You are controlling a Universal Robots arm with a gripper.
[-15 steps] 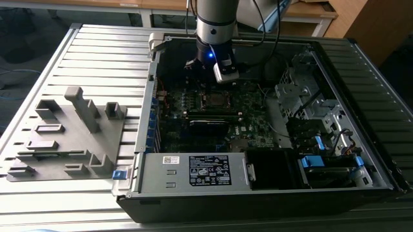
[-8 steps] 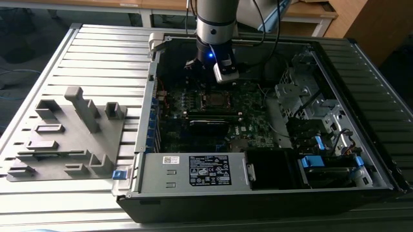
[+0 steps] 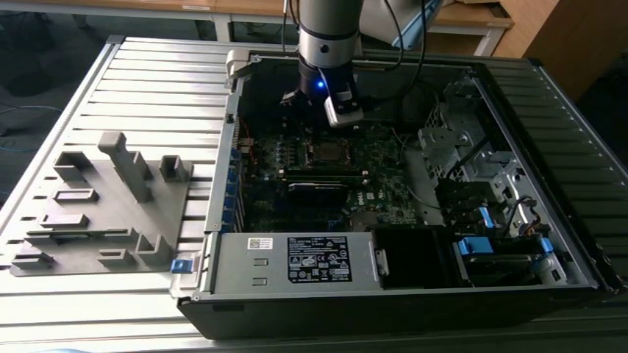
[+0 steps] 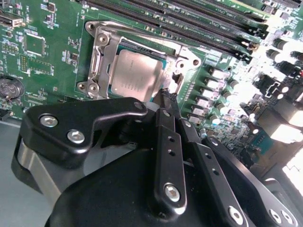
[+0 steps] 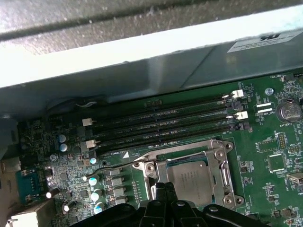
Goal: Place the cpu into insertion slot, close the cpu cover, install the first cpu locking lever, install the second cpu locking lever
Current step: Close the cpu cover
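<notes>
- Where the arm (image 3: 324,44) reaches down into the open computer case (image 3: 549,184), its gripper (image 4: 166,97) hangs just over one corner of the insertion slot (image 4: 92,87). Its black fingers are drawn together, with nothing between them that I can see.
- The cpu (image 4: 134,72) lies flat in that slot, dull metal top upward, just beyond the fingertips in both wrist views.
- There is faint print on the chip's top, too small to make out.
- In the exterior view a white label (image 3: 314,259) with dense black print sits on the power supply (image 3: 235,276) at the near edge of the case.
- Another white sticker (image 5: 255,43) is on the case wall above the motherboard (image 5: 274,142); I cannot read it.
- The chip is square, so it has no long axis. Its edges line up with the slot's rim, and one pair runs parallel to the long black memory slots (image 5: 161,127) just beside the socket.
- The cpu cover (image 5: 223,172) lies down as a silver frame around the chip, whose top shows through the window.
- A thin wire lever (image 5: 116,165) sticks out past one corner of the slot.
</notes>
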